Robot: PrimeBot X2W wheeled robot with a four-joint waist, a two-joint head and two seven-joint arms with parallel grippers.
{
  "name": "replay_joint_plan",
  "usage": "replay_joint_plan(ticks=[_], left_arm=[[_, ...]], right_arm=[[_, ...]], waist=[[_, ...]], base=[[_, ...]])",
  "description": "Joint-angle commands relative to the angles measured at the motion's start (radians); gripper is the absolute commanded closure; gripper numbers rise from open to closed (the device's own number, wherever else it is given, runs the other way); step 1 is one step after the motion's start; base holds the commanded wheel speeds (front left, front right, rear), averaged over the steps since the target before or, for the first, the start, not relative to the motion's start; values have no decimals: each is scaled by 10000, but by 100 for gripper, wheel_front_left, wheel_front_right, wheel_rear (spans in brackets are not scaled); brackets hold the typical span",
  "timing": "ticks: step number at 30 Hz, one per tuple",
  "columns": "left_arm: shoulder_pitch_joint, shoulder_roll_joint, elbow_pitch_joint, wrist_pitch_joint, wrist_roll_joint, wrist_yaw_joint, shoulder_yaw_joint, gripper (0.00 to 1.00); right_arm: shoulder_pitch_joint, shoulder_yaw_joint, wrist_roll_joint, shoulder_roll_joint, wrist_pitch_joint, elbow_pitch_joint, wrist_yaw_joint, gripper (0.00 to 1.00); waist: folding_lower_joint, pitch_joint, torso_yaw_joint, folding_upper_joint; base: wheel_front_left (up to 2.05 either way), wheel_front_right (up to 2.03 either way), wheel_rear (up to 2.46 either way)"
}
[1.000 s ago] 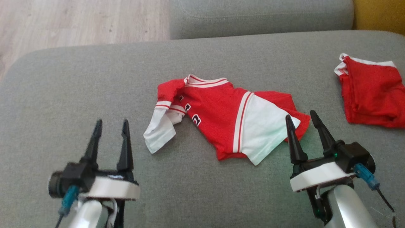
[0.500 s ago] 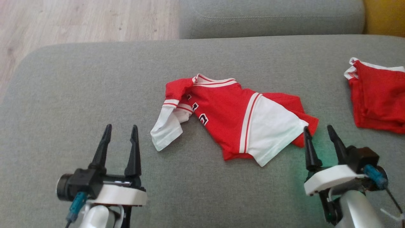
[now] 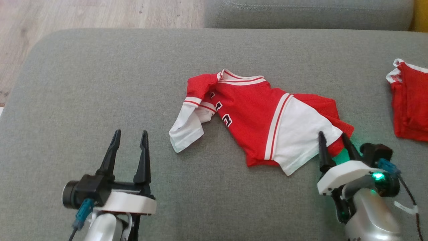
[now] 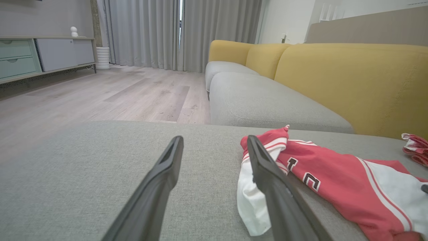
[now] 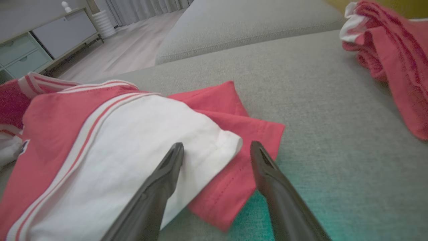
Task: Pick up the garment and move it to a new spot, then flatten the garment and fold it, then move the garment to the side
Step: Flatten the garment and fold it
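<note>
The garment [image 3: 254,110] is a red and white jersey lying crumpled on the grey sofa seat [image 3: 100,83], collar toward the far side. My right gripper [image 3: 331,135] is open at the jersey's right corner. In the right wrist view, the right gripper [image 5: 216,144] has one finger over the white sleeve [image 5: 140,144] and the other over the red hem [image 5: 240,160]. My left gripper [image 3: 130,132] stands open over bare cushion, left of the jersey's near white sleeve [image 3: 185,129]. In the left wrist view, the left gripper [image 4: 214,139] has the garment [image 4: 334,170] to its right.
A second red garment [image 3: 409,100] lies bunched at the seat's far right [image 5: 394,50]. Wooden floor [image 3: 83,13] lies past the seat's left and far edges. Another grey seat [image 4: 260,103] and yellow backrests [image 4: 351,83] stand beyond.
The head camera has shifted, so the whole picture slid right. My right gripper has tipped down toward the jersey's right corner. The left gripper holds its pose, and both stay open.
</note>
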Motion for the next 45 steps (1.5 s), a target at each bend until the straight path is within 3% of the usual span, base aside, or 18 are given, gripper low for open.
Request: replay_joint_plan(ticks=[1,3,4,5,6,7,11,19,24,31,37,41,42,43,45], left_arm=[[-481,-8,-250,-93,121,-69,388,0],[-517,-61,-198,-93,172,-122,426,0],[-535,-86,-169,-93,198,-147,439,0],[-550,-110,-136,-93,221,-169,452,0],[-558,-133,-106,-93,241,-187,467,0],[-559,-156,-77,-93,249,-205,486,0],[-502,-244,25,-93,266,-256,567,0],[-406,-382,73,-93,299,-359,579,0],[-475,-448,-11,-93,258,-403,434,0],[-736,-487,-12,-93,93,-429,71,0],[-1009,-493,-48,-93,-372,-296,-542,0],[-1150,-494,-73,-93,-606,-170,-798,0],[-1171,-494,-86,-93,-647,-153,-843,0],[-1189,-494,-95,-93,-684,-135,-883,0],[-1223,-494,-117,-93,-744,-84,-931,0]], right_arm=[[-449,348,54,-20,-164,-76,-9,0],[-613,501,91,-20,-226,192,-9,0],[-687,579,128,-20,-262,270,-9,7],[-755,665,144,-20,-297,307,-9,43],[-818,752,137,-20,-328,293,-9,86],[-868,816,89,-20,-353,250,-9,100],[-921,847,-503,-20,-394,-528,-9,100],[-602,916,-1773,-20,-400,-3826,-9,100],[-1512,893,-2715,-50,-159,-4601,-9,100],[-3818,1789,-2994,-1345,593,-3805,-9,100],[-6588,2992,-2793,-2883,723,-1726,-9,100],[-8206,3255,-3160,-3439,521,-69,-9,100],[-8524,3329,-3382,-3501,490,317,-9,19],[-8800,3378,-3570,-3518,480,699,-9,0],[-9225,3388,-3873,-3445,371,1313,-9,0]], waist=[[-1,30,13,0],[-1,66,12,0],[-1,74,8,0],[-1,76,-1,0],[-1,72,-18,0],[-1,61,-42,0],[-1,-80,-153,0],[-1,-420,-209,0],[-1,-335,104,0],[-1,55,941,0],[-1,557,1939,0],[-1,841,2442,0],[-1,913,2517,0],[-1,982,2574,0],[-1,1093,2622,0]], base=[[0,0,0],[0,0,0],[0,0,0],[0,0,0],[0,0,0],[0,0,0],[0,0,0],[0,0,0],[0,0,0],[0,0,0],[0,0,0],[0,0,0],[0,0,0],[0,0,0],[0,0,0]])
